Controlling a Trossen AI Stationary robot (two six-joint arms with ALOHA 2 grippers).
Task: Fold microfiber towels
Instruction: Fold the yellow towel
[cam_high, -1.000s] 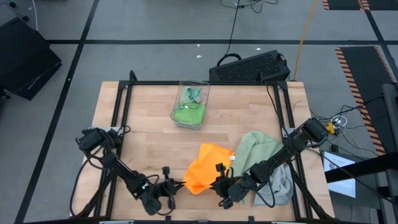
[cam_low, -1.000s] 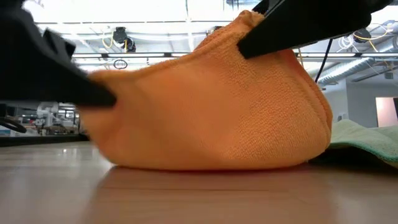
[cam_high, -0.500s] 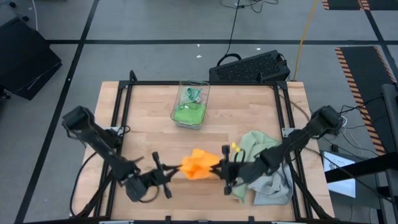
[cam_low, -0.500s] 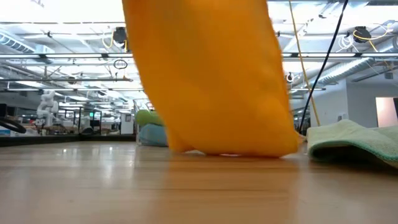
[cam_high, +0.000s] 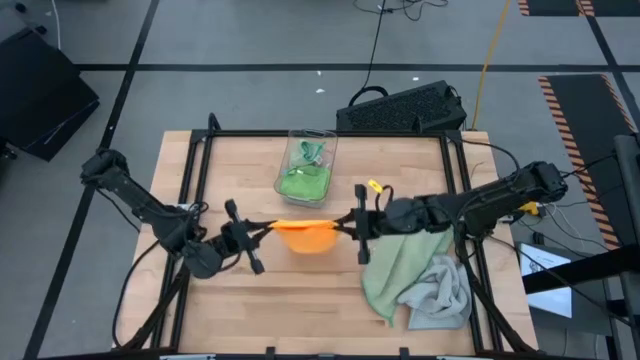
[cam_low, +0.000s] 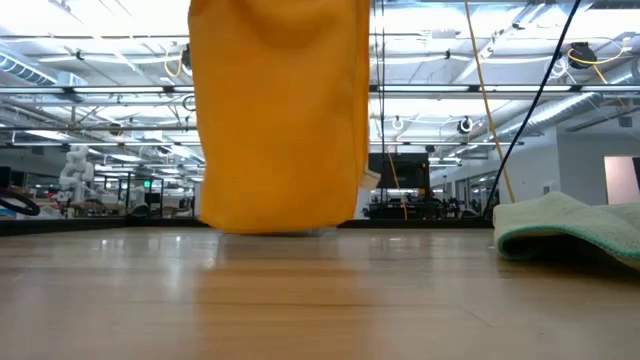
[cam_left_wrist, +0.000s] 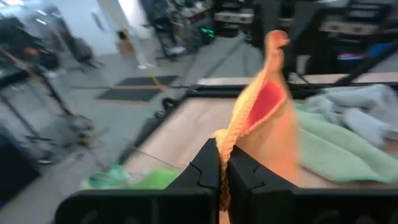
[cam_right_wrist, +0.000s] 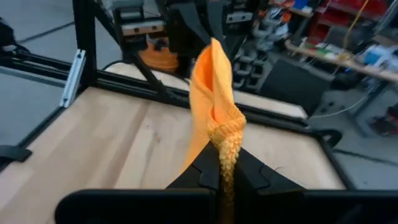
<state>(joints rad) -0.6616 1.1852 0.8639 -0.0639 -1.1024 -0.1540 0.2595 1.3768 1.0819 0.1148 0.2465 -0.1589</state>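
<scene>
An orange towel (cam_high: 305, 232) hangs over the middle of the table between my two grippers. My left gripper (cam_high: 262, 228) is shut on its left upper corner and my right gripper (cam_high: 348, 222) on its right upper corner. In the low view the orange towel (cam_low: 280, 110) hangs as a flat sheet, its lower edge (cam_low: 280, 230) close to the table. A sage green towel (cam_high: 400, 265) and a light grey towel (cam_high: 440, 300) lie heaped at the near right. A bright green towel (cam_high: 303, 183) lies in a clear bin (cam_high: 318, 140). My left gripper pinches a bunched upper corner (cam_left_wrist: 225, 149) of the orange towel between its two fingers (cam_left_wrist: 205, 171). It comes in about level from the table's left. The cloth runs away from it toward my other gripper and hangs down. My right gripper pinches the opposite upper corner (cam_right_wrist: 224, 149), gathered into a fold, between its two fingers (cam_right_wrist: 245, 171). It reaches in about level from the table's right. The top edge spans across to my left gripper and the sheet hangs below; whether its lower edge touches the table I cannot tell.
A black metal frame (cam_high: 300, 133) runs round the wooden table (cam_high: 230, 170). A black case (cam_high: 400, 108) lies beyond the far edge. Bare wood shows at the near left and far left.
Both grippers have risen and gone from the near edge toward the table's middle, staying shut. The orange towel, a heap on the table a second ago, has been lifted and now hangs spread between them.
</scene>
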